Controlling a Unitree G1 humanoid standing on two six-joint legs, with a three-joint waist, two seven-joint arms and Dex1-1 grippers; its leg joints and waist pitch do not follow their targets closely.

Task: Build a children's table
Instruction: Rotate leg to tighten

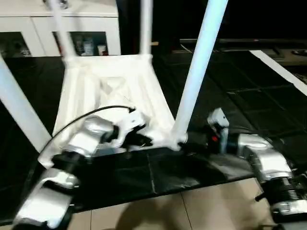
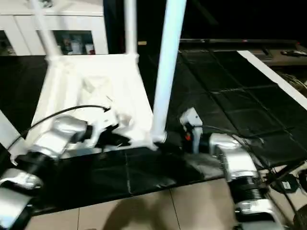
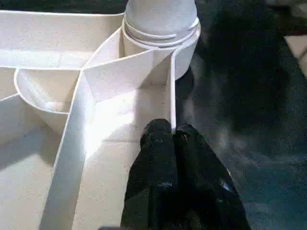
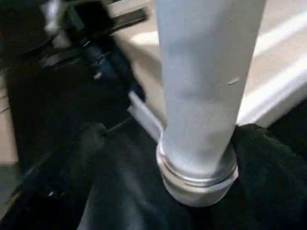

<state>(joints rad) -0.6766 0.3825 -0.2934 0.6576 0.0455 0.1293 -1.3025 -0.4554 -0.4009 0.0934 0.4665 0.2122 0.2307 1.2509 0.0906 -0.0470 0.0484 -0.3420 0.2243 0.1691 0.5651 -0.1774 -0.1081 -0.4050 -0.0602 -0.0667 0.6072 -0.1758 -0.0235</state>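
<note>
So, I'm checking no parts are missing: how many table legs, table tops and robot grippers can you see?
Table legs standing in the corner sockets: 4 (near right, far right, far left, near left)
Table tops, lying underside up: 1
Grippers: 2 (left gripper, right gripper)
Total: 7

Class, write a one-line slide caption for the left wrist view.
Shut left pincer grips the outer rim of the upturned white table top, near the leg seated in its corner socket.
</note>
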